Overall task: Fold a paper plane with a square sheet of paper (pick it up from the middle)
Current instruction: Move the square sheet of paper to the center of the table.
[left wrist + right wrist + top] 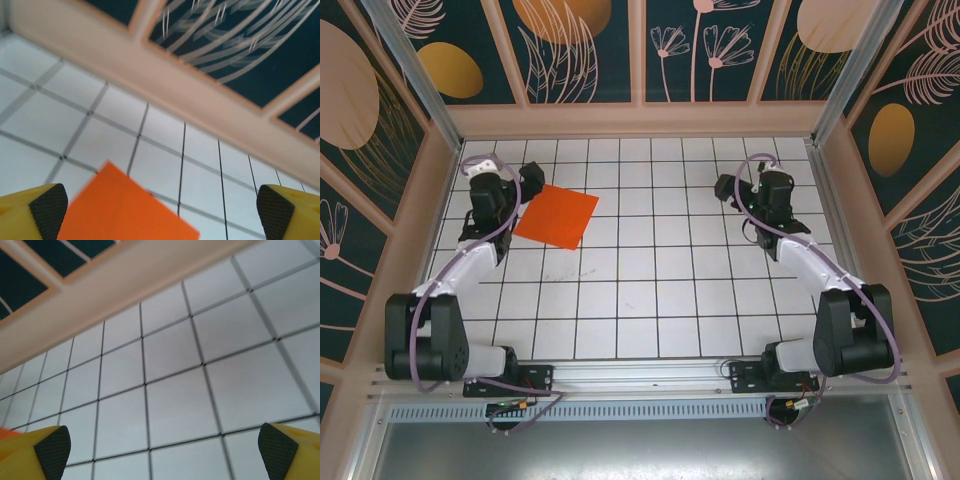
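Square sheet of paper [556, 216] (orange-red) lies flat on table [660, 290].

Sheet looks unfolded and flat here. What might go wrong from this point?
1. The paper lies flat on the table, so the open left pincer may push or crumple it instead of lifting its middle.
2. It sits far to the left, well away from the open right pincer; reaching across may crowd the two arms.
3. It lies askew to the grid, so creases may come out crooked.
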`<state>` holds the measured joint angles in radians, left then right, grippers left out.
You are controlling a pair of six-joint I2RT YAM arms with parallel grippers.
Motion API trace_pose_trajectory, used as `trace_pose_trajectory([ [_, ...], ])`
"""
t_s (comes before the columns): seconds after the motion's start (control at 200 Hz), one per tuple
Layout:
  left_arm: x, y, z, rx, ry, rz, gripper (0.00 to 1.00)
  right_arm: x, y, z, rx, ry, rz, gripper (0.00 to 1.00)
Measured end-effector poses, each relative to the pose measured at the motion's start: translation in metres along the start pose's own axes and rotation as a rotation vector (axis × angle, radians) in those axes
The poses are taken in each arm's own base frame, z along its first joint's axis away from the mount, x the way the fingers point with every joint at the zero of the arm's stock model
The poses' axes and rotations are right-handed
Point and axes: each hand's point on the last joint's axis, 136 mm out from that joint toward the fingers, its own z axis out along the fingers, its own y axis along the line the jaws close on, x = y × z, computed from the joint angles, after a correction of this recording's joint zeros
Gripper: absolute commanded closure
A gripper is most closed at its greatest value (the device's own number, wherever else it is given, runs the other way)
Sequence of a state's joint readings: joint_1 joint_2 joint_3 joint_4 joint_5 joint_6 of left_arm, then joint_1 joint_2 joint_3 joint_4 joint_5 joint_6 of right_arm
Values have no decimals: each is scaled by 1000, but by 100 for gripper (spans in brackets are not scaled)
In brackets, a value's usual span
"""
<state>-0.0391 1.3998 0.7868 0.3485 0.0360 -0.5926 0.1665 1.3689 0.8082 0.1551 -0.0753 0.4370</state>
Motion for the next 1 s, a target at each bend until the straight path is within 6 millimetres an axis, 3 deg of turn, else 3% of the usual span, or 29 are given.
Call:
trace_pose_trajectory([
  [0.135,58,11,25,-34,201,-72,2,30,13,11,-61,110,68,1],
  [0.205,79,9,38,-58,276,-89,5,44,19,17,-81,158,85,1],
  [0.35,101,-3,68,-82,360,-105,8,65,27,22,-102,227,104,1],
  [0.545,135,-7,96,-120,454,-132,14,70,36,21,-125,249,116,1],
  [0.711,168,-6,101,-163,543,-127,14,71,37,22,-121,258,118,1],
  [1.001,189,-30,96,-129,599,-104,13,73,32,22,-88,264,116,1],
])
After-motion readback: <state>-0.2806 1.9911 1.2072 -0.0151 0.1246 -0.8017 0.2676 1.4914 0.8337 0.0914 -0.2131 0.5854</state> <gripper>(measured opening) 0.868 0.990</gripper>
